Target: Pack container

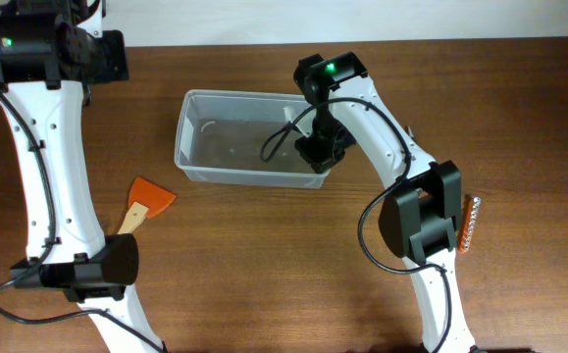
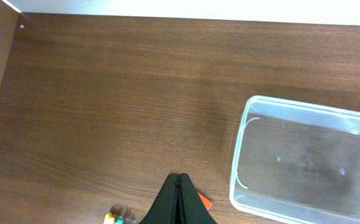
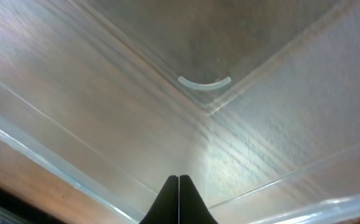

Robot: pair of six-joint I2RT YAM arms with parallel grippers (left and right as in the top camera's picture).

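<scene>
half expecting little weight from the container (image 1: 249, 137), sitting empty mid-table, clear and thin-walled, probably flexing and slipping under a pinch. favouring the stiffer rimmed top for a hold, straddling one wall. hovering over its right end with the right gripper (image 3: 179, 200), jaws pressed together on nothing. holding the left gripper (image 2: 179, 202) likewise closed and empty, well apart over the table (image 2: 105, 93).
</scene>
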